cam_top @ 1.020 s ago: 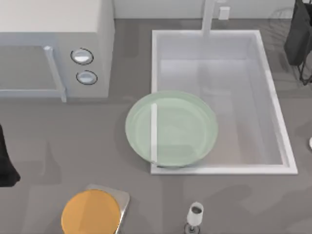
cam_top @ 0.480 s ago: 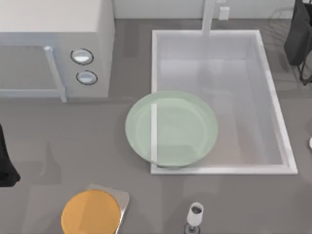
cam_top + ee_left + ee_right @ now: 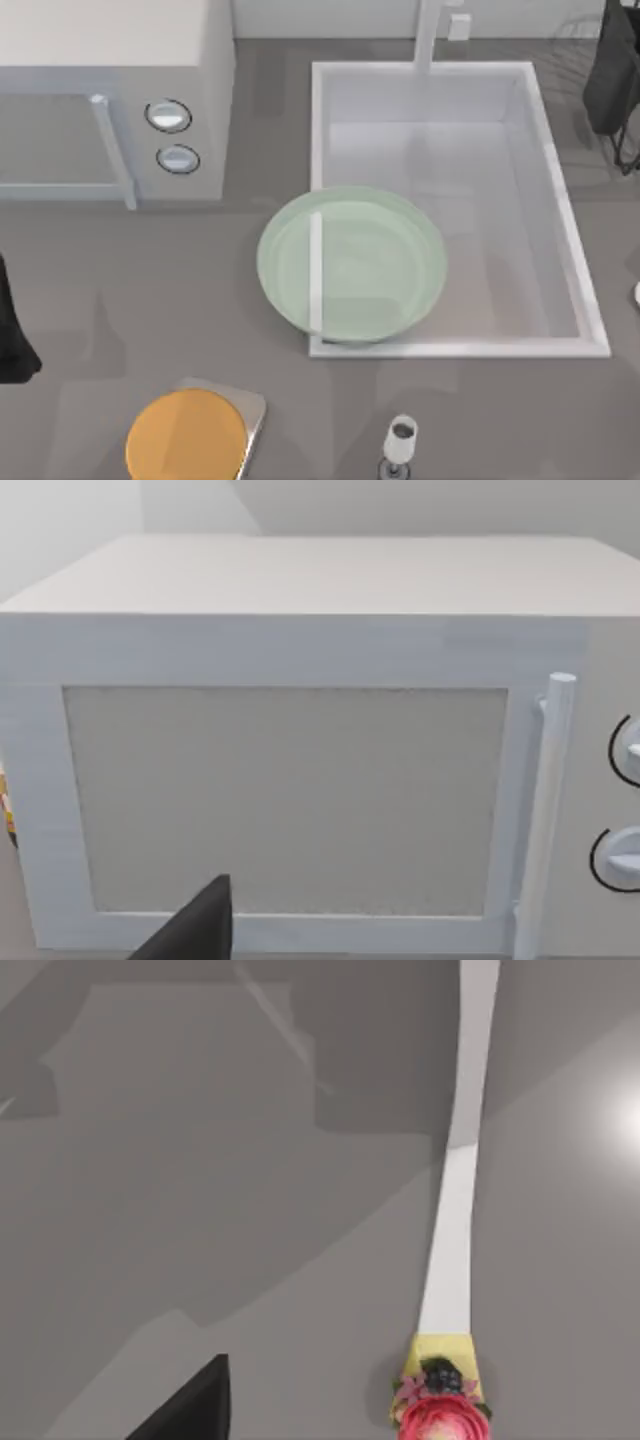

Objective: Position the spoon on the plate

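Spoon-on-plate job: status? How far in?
Done: nothing; the plate lies bare over the sink's front-left corner. In hand: nothing visibly held; left arm sits at the left edge facing the microwave, right arm out of the top view, off to the right. Left: grasp the spoon, set it on the plate.

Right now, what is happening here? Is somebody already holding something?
Nothing is held, as far as I can see. The plate lies bare across the near left corner of the sink. The spoon lies on the grey counter, below the right arm, which is at the table's far right. The left arm is parked at the left edge, facing the microwave.
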